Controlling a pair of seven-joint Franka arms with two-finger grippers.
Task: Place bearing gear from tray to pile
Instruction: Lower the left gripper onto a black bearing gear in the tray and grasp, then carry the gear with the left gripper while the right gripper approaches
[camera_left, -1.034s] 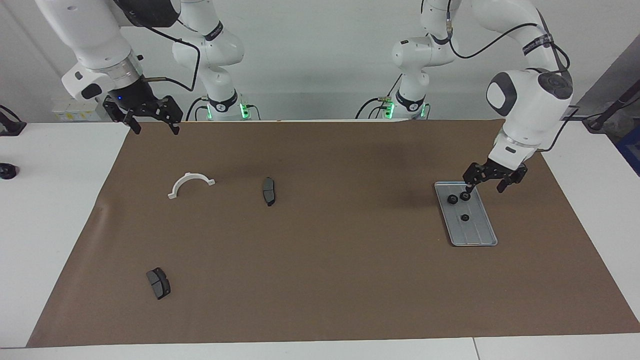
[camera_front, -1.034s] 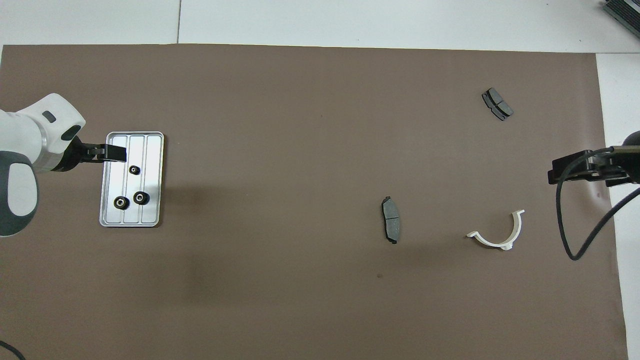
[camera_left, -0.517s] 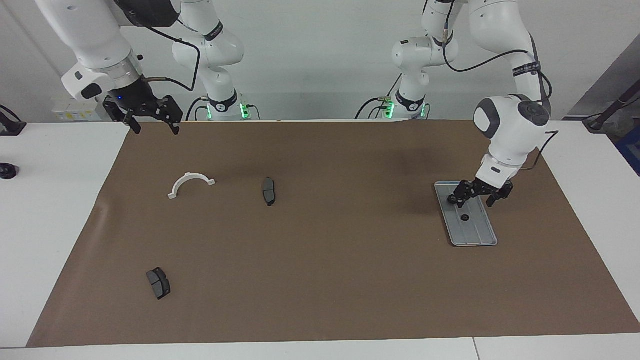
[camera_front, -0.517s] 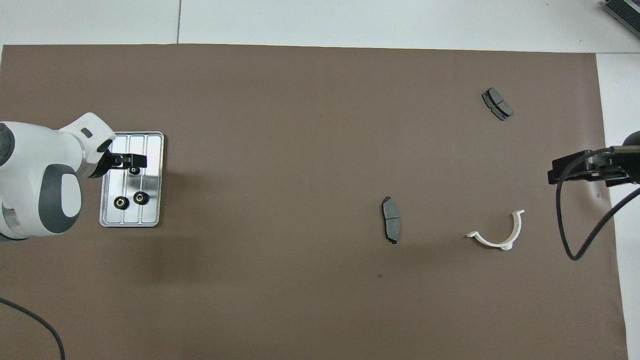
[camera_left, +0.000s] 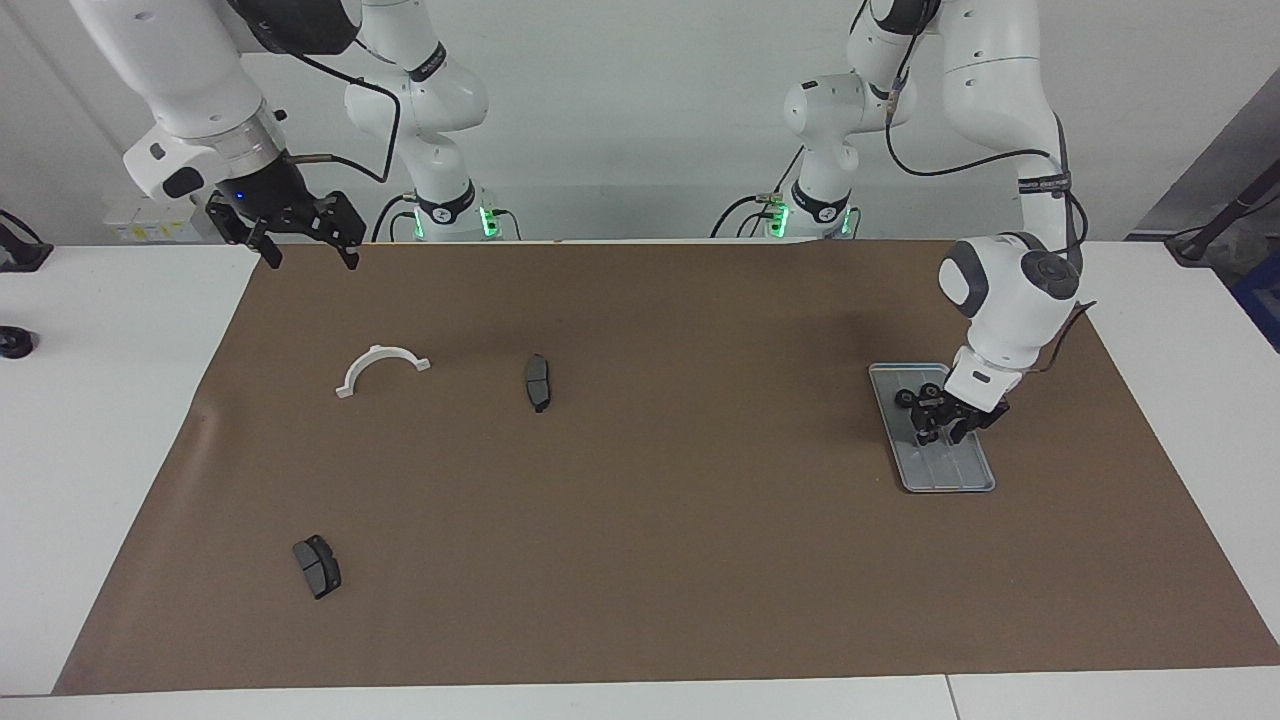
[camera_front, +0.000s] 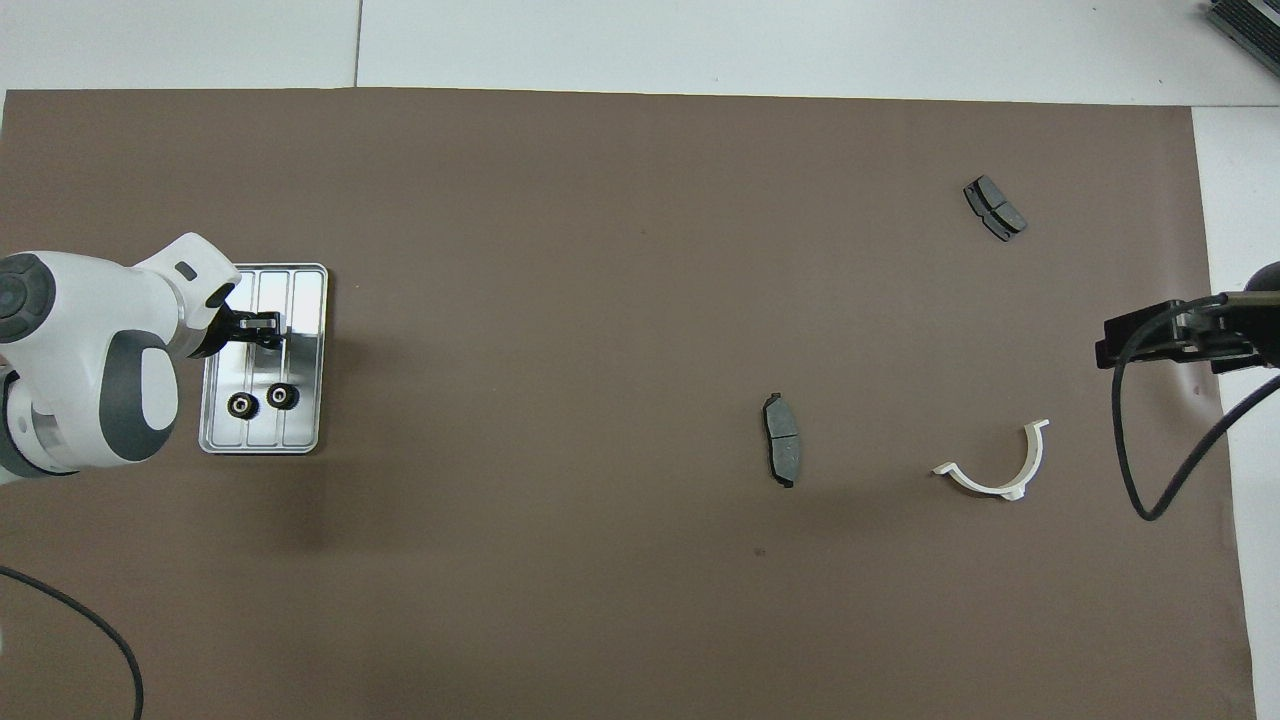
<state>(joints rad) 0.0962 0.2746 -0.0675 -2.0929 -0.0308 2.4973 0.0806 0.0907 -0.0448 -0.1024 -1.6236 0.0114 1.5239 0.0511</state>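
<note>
Left claw (camera_left: 938, 432) is down on the tray (camera_left: 962, 475), over the spot of the tray's farthest gear. Its fingers are closing but still stand apart, not yet gripping the gear. Two gears (camera_front: 262, 400) sit side by side on the tray's end nearer the robots, clear of the claw. No pile of gears shows on the counter.

Tray lies toward the left arm's end of the brown mat (camera_left: 660, 520), inside the mat's edge. Wide bare mat between the tray and the brake pad (camera_left: 538, 382) mid-counter.

Right claw (camera_left: 305, 248) waits, fingers spread, raised over the mat's edge at the right arm's end. White half-ring (camera_left: 380, 368) and second brake pad (camera_left: 317, 566) lie toward that end, well apart.
</note>
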